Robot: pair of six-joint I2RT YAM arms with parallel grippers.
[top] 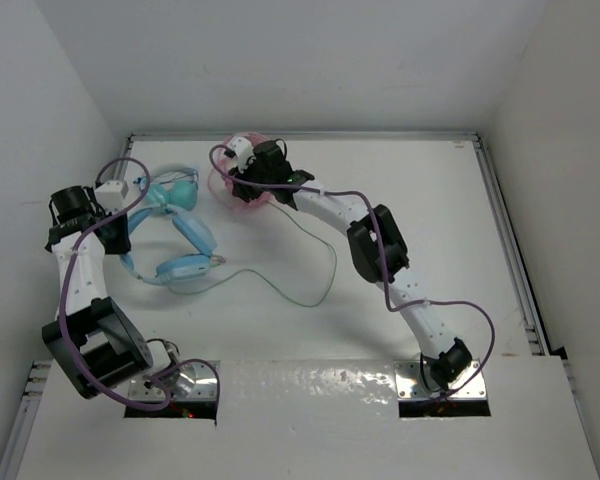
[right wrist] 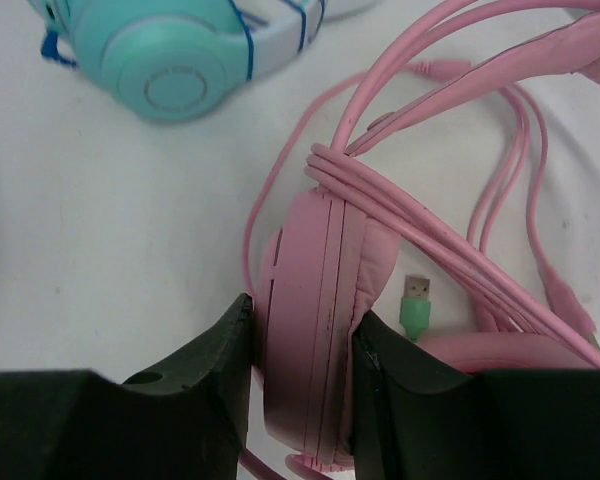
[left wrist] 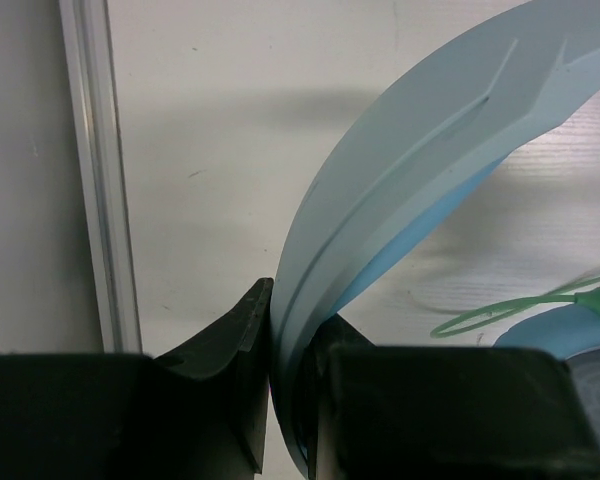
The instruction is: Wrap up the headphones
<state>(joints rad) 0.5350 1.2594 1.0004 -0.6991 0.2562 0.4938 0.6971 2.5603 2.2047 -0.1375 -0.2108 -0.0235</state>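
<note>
Two hands closed, left hand (left wrist: pixel 292 335) pinched headphones (top: pixel 183 268) by headband at counter (top: pixel 430 190) left side, cable (top: pixel 332 270) trailed to middle, right hand (right wrist: pixel 302 345) clamped pink headphones (right wrist: pixel 310 260) earcup at back.

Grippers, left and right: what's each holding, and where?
Left gripper clamps the large light-blue over-ear headphones by the headband. Right gripper grips the pink wired headphones by an earcup.

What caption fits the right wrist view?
Right tool clamps the pink plastic headphones' earcup; green USB plug beside it.
</note>
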